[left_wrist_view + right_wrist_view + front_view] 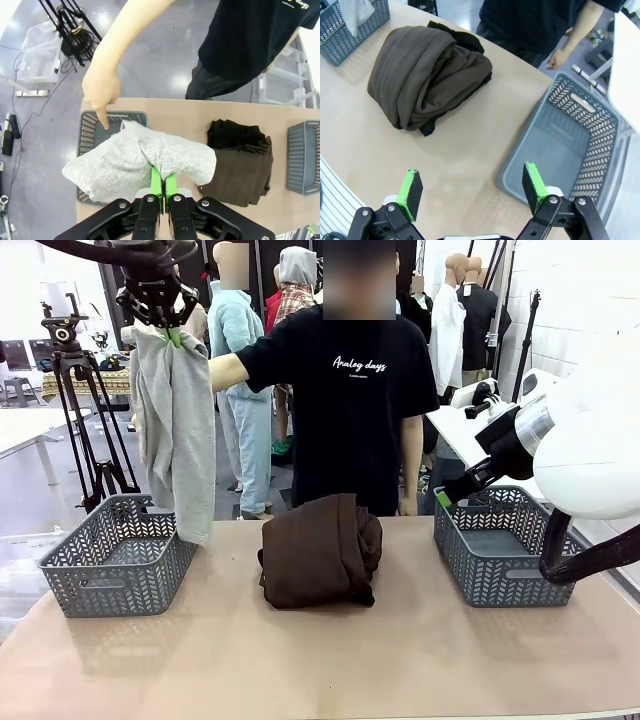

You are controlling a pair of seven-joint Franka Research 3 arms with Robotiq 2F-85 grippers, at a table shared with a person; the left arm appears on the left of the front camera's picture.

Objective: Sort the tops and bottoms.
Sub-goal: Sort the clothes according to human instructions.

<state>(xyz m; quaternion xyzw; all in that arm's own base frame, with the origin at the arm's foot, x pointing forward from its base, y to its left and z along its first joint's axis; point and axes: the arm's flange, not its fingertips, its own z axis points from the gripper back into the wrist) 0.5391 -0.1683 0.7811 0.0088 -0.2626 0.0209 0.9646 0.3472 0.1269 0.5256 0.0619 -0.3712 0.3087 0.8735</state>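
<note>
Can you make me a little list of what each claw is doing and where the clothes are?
left claw: shut on the grey garment, dangling it over the left basket
right claw: open, empty, beside the right basket
brown bundle: on the table between the baskets
person's hand: pointing down at the left basket

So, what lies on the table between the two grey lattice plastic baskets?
In the front view, a dark brown fabric bundle lies on the tabletop between the left basket and the right basket, touching neither.
</note>
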